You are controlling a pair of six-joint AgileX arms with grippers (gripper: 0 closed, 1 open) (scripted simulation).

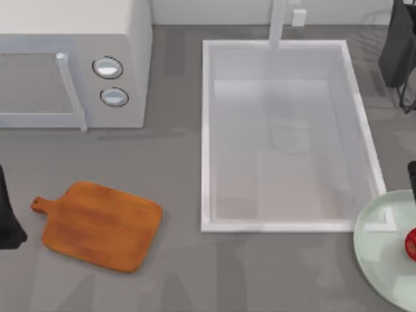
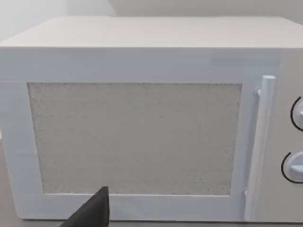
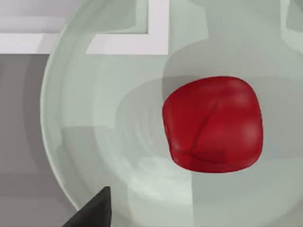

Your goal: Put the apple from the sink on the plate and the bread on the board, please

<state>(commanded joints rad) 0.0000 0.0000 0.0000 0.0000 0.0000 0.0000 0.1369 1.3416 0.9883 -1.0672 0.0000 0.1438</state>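
While the apple [image 3: 213, 124] already rests on the plate [image 1: 383, 247] at the bench's right edge, the board [image 1: 101, 224] lies bare beside the left arm; neither hand's grip can be told.

Glossy red apple [image 3: 213, 125] on a smooth glazed plate [image 3: 94, 142]; the board [image 1: 101, 224] looks like grained wood, matt

The apple [image 1: 411, 243] lies on the plate [image 1: 380, 250] right of the sink [image 1: 207, 136]; the board [image 1: 101, 224] lies left.
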